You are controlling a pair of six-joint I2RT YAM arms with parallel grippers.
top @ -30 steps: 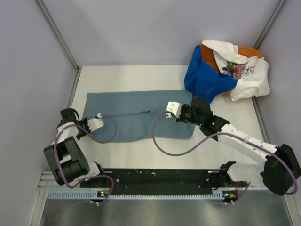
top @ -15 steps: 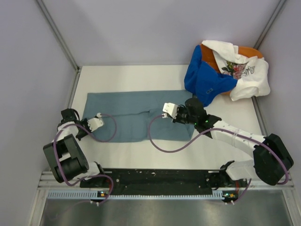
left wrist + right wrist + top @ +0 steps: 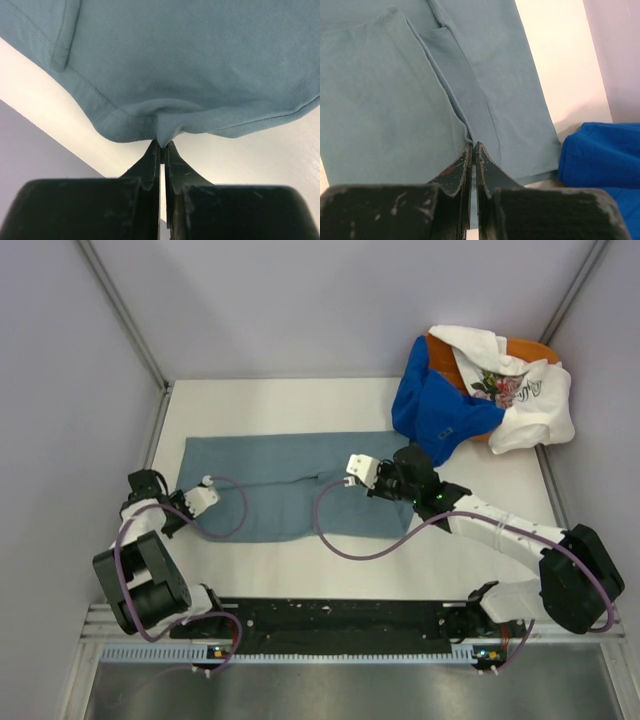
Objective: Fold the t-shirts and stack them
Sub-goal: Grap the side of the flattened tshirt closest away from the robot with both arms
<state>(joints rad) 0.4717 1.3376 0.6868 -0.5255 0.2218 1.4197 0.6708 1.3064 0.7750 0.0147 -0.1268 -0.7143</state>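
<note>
The white worktop (image 3: 300, 405) stretches out in front of my two bases, walled in by pale panels. Across its middle lies the slate-blue t-shirt (image 3: 270, 475), spread as a long flat band running left to right, its far edge straight and its near edge uneven, with a folded-over layer showing near the right end. At the far right corner the other shirts sit in a loose heap, well apart from my left arm. The royal blue t-shirt (image 3: 435, 410) slumps down the left side of the heap, with its lowest point near the right end of the slate-blue one. The white floral-print t-shirt (image 3: 520, 390) is draped crumpled over the top and right. Only a sliver of the orange t-shirt (image 3: 530, 348) peeks out at the back. My right gripper (image 3: 352, 475) is low over the right part of the slate-blue t-shirt. In its wrist view the right gripper (image 3: 472, 146) has its jaws drawn almost together, with the tips pinching the cloth at a folded edge where creases gather. My left gripper (image 3: 205, 485) is at the shirt's left end, near the worktop's left edge. Seen from its wrist, the left gripper (image 3: 162, 145) is closed tight on the hem, with the fabric puckered into the tips and bare worktop on both sides.
</note>
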